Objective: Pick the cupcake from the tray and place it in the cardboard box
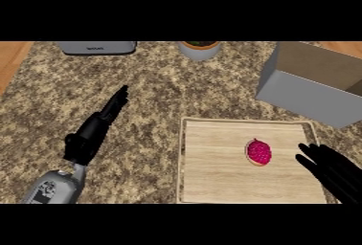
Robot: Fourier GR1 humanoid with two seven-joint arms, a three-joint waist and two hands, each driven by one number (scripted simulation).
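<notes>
A cupcake (259, 152) with pink-red frosting lies on a light wooden tray (212, 162) at the lower right of the counter. Beyond the tray's far right corner stands the box (311, 93), grey-sided, its open top showing a brown inside. My right hand (333, 172) is at the tray's right edge, fingers straight and spread, a short gap to the right of the cupcake and not touching it. Left of the tray, my left hand (96, 129) rests open, with its fingers pointing up and away.
A grey appliance (97, 47) sits at the counter's far edge on the left. A potted plant (200, 49) in a pale pot stands at the far middle. Speckled stone counter (155, 91) stretches between the left hand, the tray and the box.
</notes>
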